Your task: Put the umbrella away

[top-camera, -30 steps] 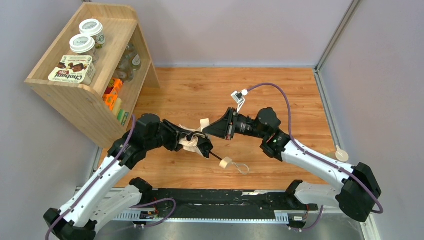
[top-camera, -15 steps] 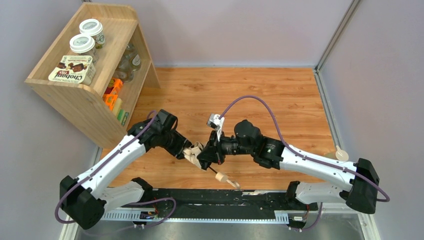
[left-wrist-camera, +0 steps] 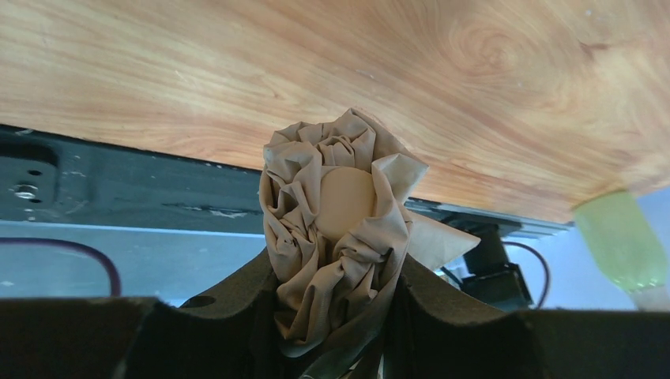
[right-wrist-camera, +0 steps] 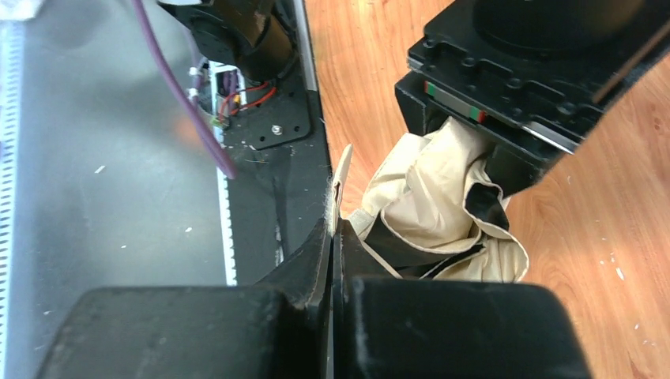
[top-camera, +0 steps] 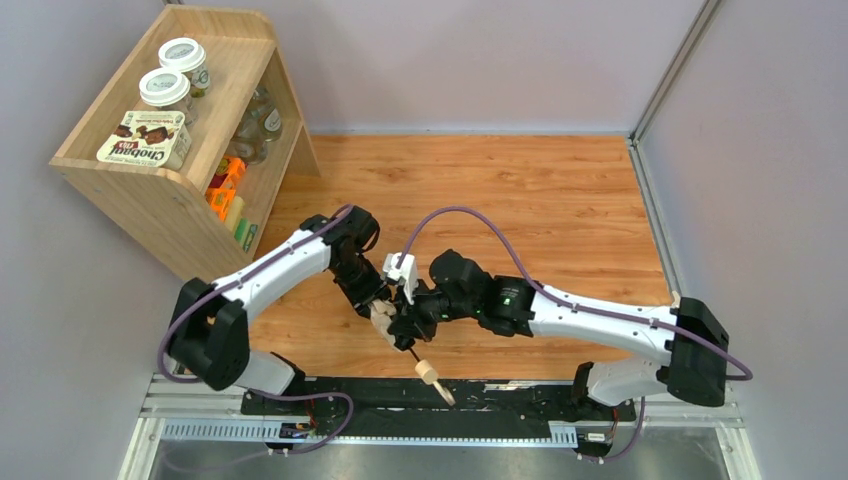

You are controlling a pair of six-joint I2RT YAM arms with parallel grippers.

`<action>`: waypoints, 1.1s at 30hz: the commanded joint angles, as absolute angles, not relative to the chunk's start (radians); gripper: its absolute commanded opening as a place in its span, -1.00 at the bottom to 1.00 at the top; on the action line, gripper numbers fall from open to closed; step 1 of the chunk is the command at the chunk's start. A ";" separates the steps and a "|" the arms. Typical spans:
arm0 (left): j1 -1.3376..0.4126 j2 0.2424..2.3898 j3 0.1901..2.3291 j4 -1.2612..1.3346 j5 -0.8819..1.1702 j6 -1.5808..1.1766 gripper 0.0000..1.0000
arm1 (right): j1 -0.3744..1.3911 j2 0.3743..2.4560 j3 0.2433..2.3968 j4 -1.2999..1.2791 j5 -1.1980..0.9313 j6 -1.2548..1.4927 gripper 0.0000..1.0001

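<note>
- Wooden tabletop [top-camera: 560, 200], shelf [top-camera: 150, 190] upper left.
- The left gripper [left-wrist-camera: 332, 280] clamps the bunched umbrella [left-wrist-camera: 340, 197]; the right gripper [right-wrist-camera: 332, 237] pinches its fabric tab [right-wrist-camera: 342, 178].
- Likely bundling; next, wrap that tab snugly.

Over 1 second the umbrella [top-camera: 385, 322] travels from the middle of the table [top-camera: 560, 200] toward its near edge, carried along by the left gripper [top-camera: 379, 311] and the right gripper [top-camera: 407, 326]; its cream handle [top-camera: 427, 371], earlier out on the wood, now sits right by the black rail [top-camera: 520, 395], and the shaft points more steeply at that edge. The left arm folds into a sharp bend with its elbow raised; the right arm stretches flatter and farther left, its purple cable [top-camera: 450, 211] shifting left too.
</note>
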State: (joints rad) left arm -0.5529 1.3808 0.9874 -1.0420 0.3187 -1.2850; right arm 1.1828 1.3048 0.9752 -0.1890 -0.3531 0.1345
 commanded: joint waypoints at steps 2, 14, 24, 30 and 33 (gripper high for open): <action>-0.540 1.486 1.097 -1.097 0.353 -1.109 -1.00 | 1.242 1.373 1.035 -0.138 -0.200 0.019 -1.00; -0.538 1.388 1.052 -1.169 0.313 -1.126 -1.00 | 1.420 1.489 1.025 -0.127 0.368 -0.113 -1.00; -0.505 1.370 1.101 -1.204 0.313 -1.106 -1.00 | 1.427 1.517 1.002 -0.120 0.026 -0.011 -1.00; -0.483 1.391 1.137 -1.221 0.339 -1.074 -1.00 | 1.424 1.540 0.989 -0.126 -0.020 0.009 -1.00; -0.466 1.381 1.140 -1.221 0.344 -1.066 -1.00 | 1.425 1.542 0.988 -0.133 -0.054 0.018 -0.99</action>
